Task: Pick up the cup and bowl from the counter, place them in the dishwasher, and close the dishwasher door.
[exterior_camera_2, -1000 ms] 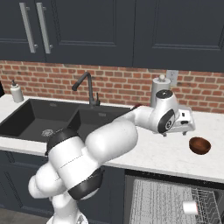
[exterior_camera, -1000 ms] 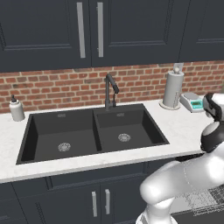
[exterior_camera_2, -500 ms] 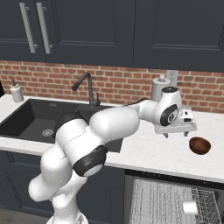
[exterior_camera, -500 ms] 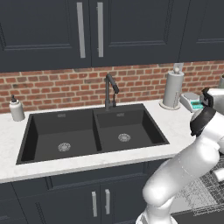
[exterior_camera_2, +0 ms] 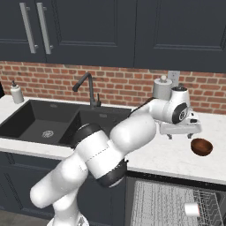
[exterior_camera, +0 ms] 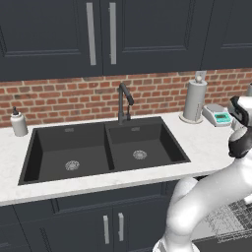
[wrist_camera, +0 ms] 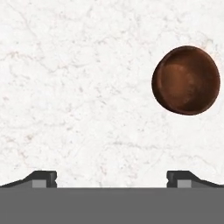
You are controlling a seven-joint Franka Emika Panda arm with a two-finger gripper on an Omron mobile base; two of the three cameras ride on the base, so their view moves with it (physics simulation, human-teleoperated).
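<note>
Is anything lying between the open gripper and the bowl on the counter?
No. In the hand view only bare counter separates the gripper from the bowl.

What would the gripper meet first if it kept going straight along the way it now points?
Most likely bare counter: the open gripper looks straight down at white stone, and the bowl lies off to one side of that line, apart from the fingertips.

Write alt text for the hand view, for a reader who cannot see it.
A small reddish-brown bowl sits upright on a white speckled counter, seen from straight above, in the upper right of the picture. The gripper is open, its two dark fingers wide apart at the bottom edge, with the bowl off to the right of the gap and untouched.
</note>
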